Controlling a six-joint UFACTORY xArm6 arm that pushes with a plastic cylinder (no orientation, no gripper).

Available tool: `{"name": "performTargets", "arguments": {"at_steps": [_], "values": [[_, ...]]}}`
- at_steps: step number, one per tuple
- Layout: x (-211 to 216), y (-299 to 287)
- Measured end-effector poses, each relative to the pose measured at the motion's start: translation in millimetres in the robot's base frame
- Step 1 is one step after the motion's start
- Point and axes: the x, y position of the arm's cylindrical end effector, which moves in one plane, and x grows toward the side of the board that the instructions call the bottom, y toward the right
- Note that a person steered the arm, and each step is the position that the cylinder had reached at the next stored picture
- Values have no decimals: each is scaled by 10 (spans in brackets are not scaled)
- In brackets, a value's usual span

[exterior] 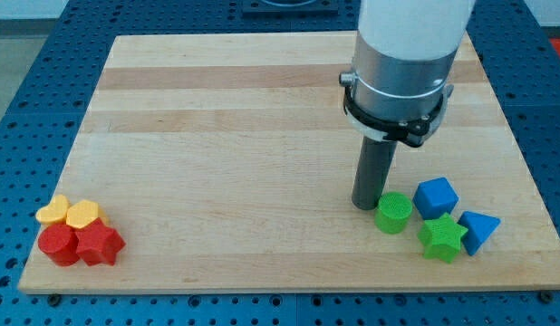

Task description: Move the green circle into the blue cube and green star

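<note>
- The green circle, a short round plastic-looking cylinder, stands on the wooden board towards the view's lower right, just beside the two blocks it must join.
- It looks light, stiff and smooth-sided; I judge it will slide easily and may roll off the push line if struck off-centre, so contact should fall on the side facing away from the targets, through its middle.
- My tip, the lower end of the dark rod, rests at the circle's upper-left edge, touching it or very nearly; there are no fingers to open or close, only this blunt end.
- The blue cube sits to the circle's right and slightly higher; the green star lies to its lower right. Both are near, with a narrow gap remaining.
- A blue triangular block touches the star on the far right.
- Well apart at the lower left cluster two yellow blocks and two red blocks.
</note>
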Motion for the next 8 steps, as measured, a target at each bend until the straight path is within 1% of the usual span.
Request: {"name": "performTargets", "arguments": {"at_steps": [1,2,3,5,6,7,8], "values": [[86,-444],[351,-757],[499,-603],[177,122],[172,406],[172,251],[3,6]]}}
